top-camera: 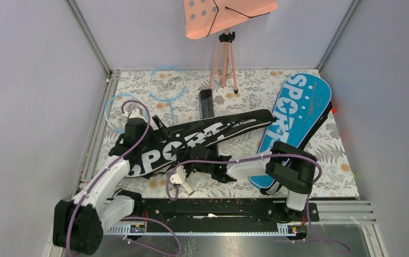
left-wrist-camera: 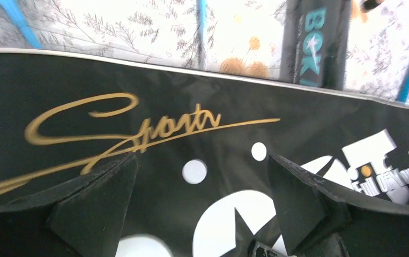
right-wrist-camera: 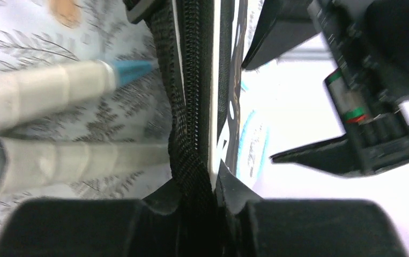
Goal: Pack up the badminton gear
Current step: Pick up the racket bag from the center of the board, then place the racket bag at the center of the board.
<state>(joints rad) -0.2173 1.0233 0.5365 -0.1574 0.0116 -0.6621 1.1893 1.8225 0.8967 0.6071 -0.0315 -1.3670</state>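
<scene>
A black SPORT bag (top-camera: 202, 136) lies slantwise across the middle of the mat. My left gripper (top-camera: 154, 128) hangs open close over the bag's left end; in the left wrist view its open gripper (left-wrist-camera: 202, 198) is over the bag's gold script (left-wrist-camera: 121, 128). My right gripper (top-camera: 183, 170) is shut on the bag's near zipper edge (right-wrist-camera: 194, 107), with the gripper (right-wrist-camera: 213, 182) pinching the black webbing. Two white racket handles (right-wrist-camera: 46, 91) lie next to that edge. Two light-blue-hooped rackets (top-camera: 166, 83) lie at the back left. A black tube (top-camera: 206, 104) lies behind the bag. No shuttlecocks show.
A blue SPORT bag (top-camera: 298, 120) lies at the right, close to my right arm's elbow. A pink perforated board (top-camera: 229, 13) on a tripod (top-camera: 224, 59) stands at the back wall. Grey walls close in the mat on the left, right and back.
</scene>
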